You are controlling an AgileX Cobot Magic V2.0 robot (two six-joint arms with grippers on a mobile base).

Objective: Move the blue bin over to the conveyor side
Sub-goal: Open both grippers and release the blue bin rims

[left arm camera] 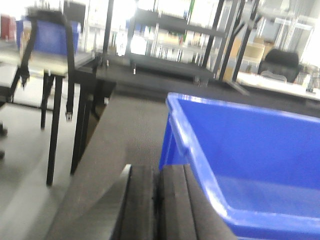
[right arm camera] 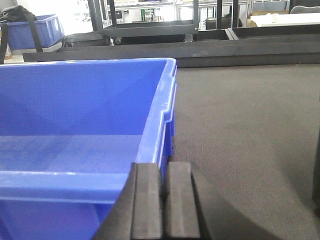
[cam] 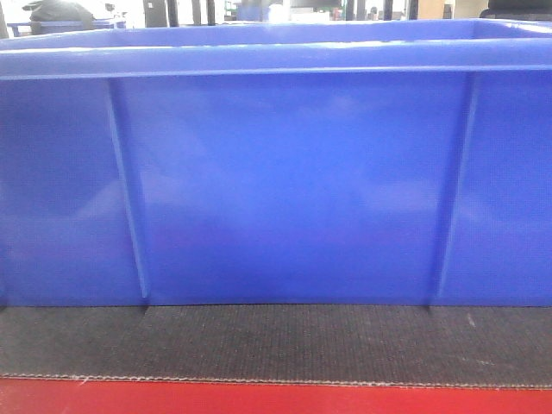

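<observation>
Front: blue bin (cam: 285,181) sits on dark woven belt (cam: 276,341), red strip (cam: 259,398) nearest; glossy wall, thin vertical ribs, thick rim. Left wrist: bin interior looks empty; left pincer (left arm camera: 159,200) pads pressed together, holding nothing. Right wrist: right pincer (right arm camera: 163,200) closed beside the rim.

The bin (cam: 285,190) stands on the belt (cam: 276,341), its near wall filling the front view, with a bare band of belt before it and the belt's edge strip (cam: 276,398) nearest the camera. Left of the bin's left corner sits the left gripper (left arm camera: 157,205), just outside the rim. At the bin's right corner sits the right gripper (right arm camera: 162,200), just beside the wall, with open belt stretching right of the bin. Behind the bin, past the belt's far edge, stand racks (right arm camera: 150,20). Beyond the bin's left side stands a table (left arm camera: 50,65) bearing another crate (left arm camera: 47,35).
</observation>
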